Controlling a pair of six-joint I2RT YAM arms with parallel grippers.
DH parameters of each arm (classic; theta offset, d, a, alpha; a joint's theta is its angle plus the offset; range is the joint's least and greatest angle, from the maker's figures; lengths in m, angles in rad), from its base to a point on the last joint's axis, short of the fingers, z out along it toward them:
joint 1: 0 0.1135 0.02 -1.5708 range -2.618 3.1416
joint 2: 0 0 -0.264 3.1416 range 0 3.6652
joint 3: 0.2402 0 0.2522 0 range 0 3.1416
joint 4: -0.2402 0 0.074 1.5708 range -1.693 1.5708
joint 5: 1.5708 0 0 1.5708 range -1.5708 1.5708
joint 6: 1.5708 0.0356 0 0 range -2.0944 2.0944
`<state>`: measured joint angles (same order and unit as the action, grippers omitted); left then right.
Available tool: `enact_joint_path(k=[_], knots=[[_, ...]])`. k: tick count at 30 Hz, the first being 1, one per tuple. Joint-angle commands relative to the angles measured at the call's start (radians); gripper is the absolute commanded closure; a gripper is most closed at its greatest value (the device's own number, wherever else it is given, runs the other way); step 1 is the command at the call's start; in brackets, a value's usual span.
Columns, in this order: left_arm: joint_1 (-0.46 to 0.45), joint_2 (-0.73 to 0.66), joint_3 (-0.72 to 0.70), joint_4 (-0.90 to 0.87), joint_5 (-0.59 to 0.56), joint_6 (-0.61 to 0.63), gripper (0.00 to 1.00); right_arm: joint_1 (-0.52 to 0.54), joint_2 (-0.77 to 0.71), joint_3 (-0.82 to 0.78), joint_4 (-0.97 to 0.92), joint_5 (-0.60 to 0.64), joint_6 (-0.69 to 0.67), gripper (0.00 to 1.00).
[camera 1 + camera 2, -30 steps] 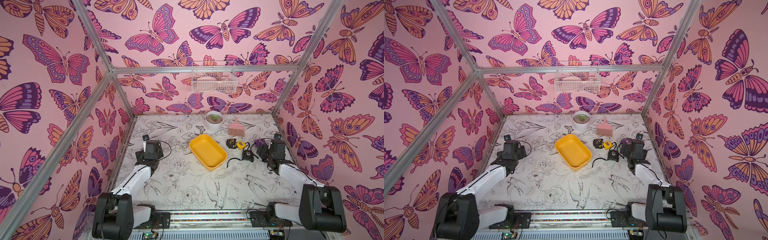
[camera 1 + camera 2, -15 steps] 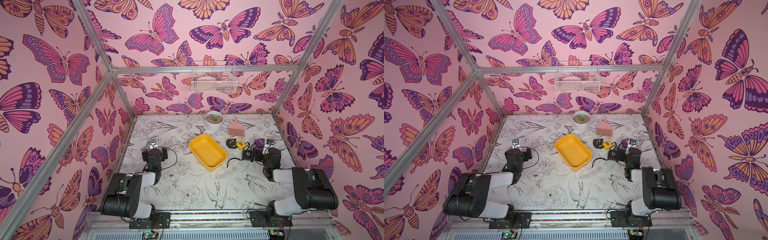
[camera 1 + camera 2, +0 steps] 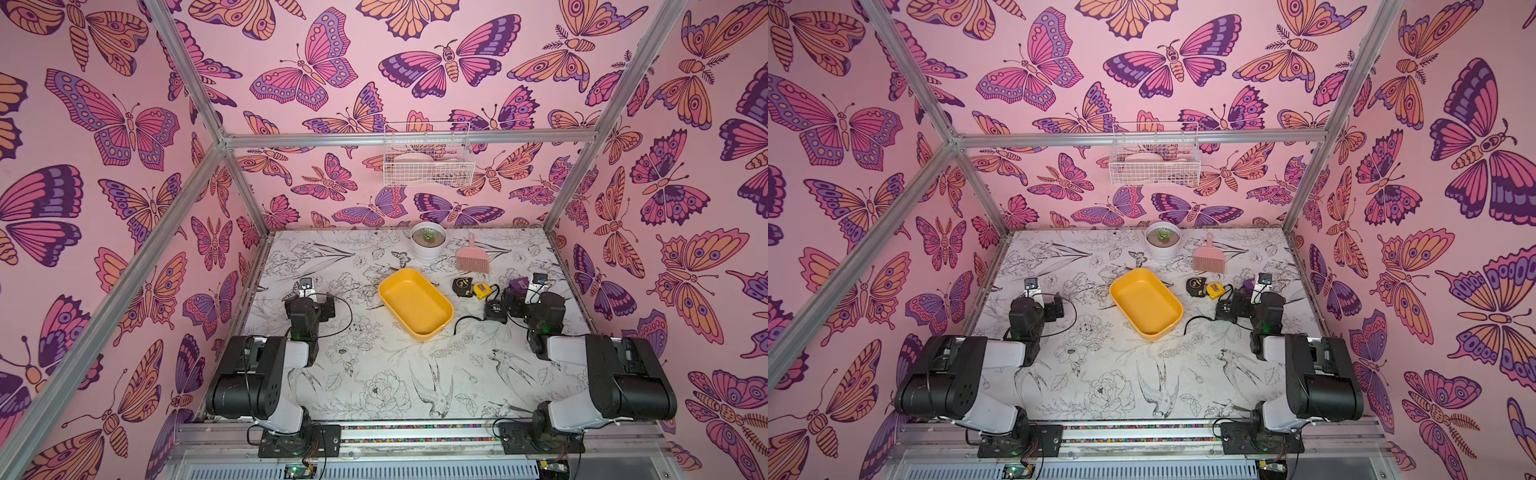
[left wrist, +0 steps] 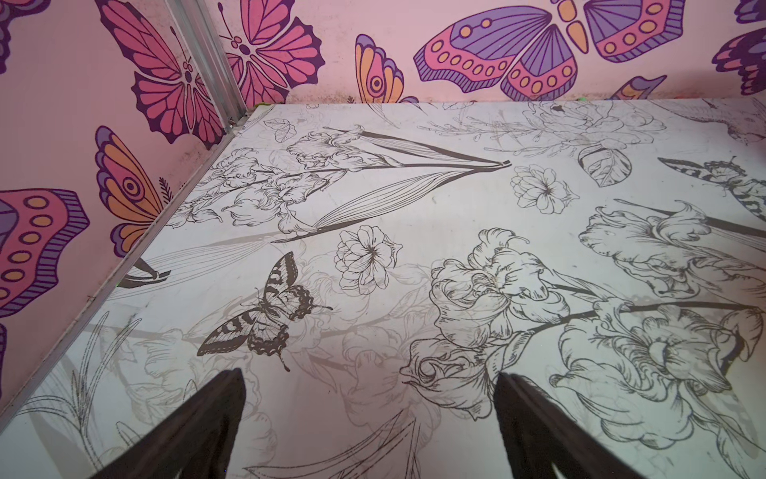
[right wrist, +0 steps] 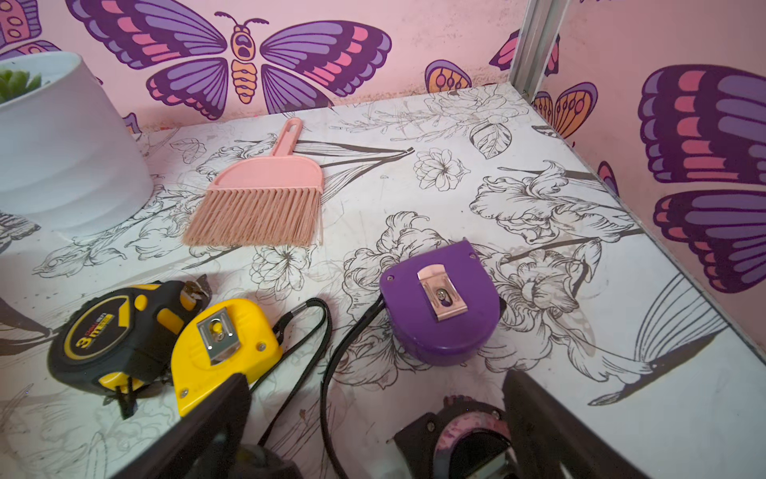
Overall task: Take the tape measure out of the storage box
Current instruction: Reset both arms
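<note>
The mustard-yellow storage box (image 3: 413, 301) (image 3: 1145, 305) lies in the middle of the table with nothing inside it. Several tape measures lie on the table to its right: a black-and-yellow one (image 5: 112, 331) (image 3: 463, 286), a yellow one (image 5: 224, 344) (image 3: 481, 289), a purple one (image 5: 439, 307) and a black one (image 5: 452, 439) (image 3: 494, 311). My right gripper (image 5: 373, 398) is open just above the black one and holds nothing. My left gripper (image 4: 369, 394) is open over bare table near the left wall.
A white pot with a succulent (image 3: 428, 243) and a pink hand brush (image 3: 473, 259) stand at the back. Black wrist straps (image 5: 327, 356) trail from the tape measures. A white wire basket (image 3: 428, 160) hangs on the back wall.
Both arms' elbows have moved forward, away from the front rail. The grippers stay roughly where they were, still open. Nothing on the table has moved.
</note>
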<state>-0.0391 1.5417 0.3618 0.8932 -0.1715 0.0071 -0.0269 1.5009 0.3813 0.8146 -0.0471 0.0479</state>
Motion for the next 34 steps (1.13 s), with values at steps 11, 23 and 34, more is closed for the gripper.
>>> enact_joint_path(k=[11, 23, 34], knots=[[0.005, 0.006, 0.008, 0.011, 0.024, -0.007, 0.01, -0.008, 0.008, 0.018, 0.006, -0.014, -0.003, 0.01], [0.005, 0.006, 0.008, 0.01, 0.026, -0.007, 0.0, -0.008, 0.008, 0.017, 0.007, -0.014, -0.005, 0.01], [0.015, 0.003, 0.016, -0.005, 0.049, -0.01, 0.0, -0.007, 0.009, 0.018, 0.007, -0.014, -0.004, 0.01]])
